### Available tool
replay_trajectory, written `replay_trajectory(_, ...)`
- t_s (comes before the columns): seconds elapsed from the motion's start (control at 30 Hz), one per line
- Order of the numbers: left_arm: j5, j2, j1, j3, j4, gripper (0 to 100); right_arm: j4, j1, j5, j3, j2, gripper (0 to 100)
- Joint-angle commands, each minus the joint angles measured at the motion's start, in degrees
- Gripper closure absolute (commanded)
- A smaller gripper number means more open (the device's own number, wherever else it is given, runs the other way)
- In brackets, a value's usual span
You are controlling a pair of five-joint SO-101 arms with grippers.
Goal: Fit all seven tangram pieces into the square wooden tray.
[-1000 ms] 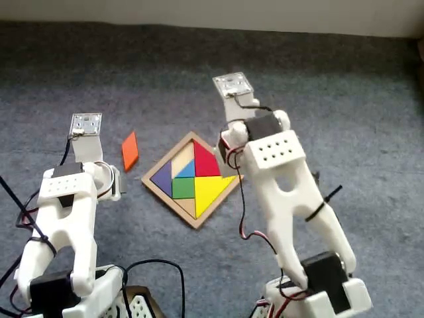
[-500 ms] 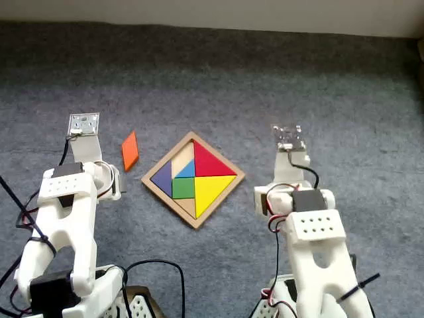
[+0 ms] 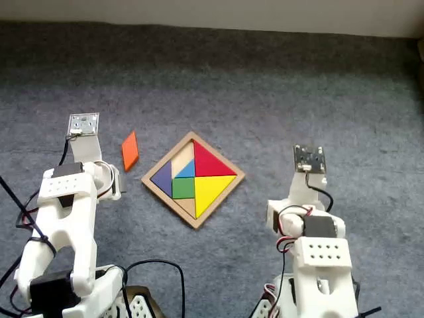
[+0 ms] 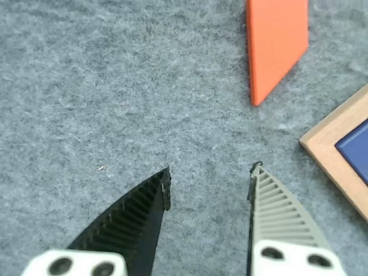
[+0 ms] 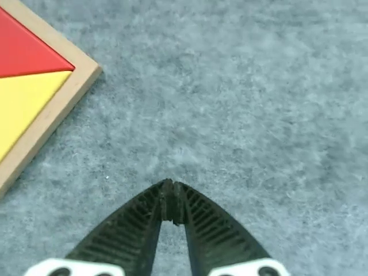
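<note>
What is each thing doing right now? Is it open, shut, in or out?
wooden tray: flat on the carpet, holding coloured pieces.
orange piece: lying flat on the carpet, outside the tray.
left tool: open, holding nothing.
right tool: shut, holding nothing.

We see a grey-blue carpet (image 3: pixel 278 86) with a short, felted pile covering the whole surface, from the near edge to the far one. Along the far side runs a pale wall (image 3: pixel 199 12), and the carpet just below it lies in darker shadow.
</note>
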Motion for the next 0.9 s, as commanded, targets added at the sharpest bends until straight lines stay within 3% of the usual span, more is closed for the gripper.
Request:
replay_trajectory(0.0, 0.5, -2.4, -0.1, -2.6, -0.4, 77, -0.9, 1.1, 0.5, 1.7, -3.9, 99.3)
replay_trajectory(0.27, 0.8, -2.4, 1.7, -12.2, 4.0, 77, -0.9, 1.2, 0.5, 11.8, -16.5, 99.3)
replay_trajectory(0.63, 0.9, -1.0, 10.9, -22.8, 6.3, 77, -0.8, 1.1, 0.5, 27.3, -40.6, 99.2)
replay_trajectory(0.87, 0.9, 17.0, 13.6, -32.6, 6.6, 77, 4.4, 1.0, 0.6, 30.4, -48.0, 99.2)
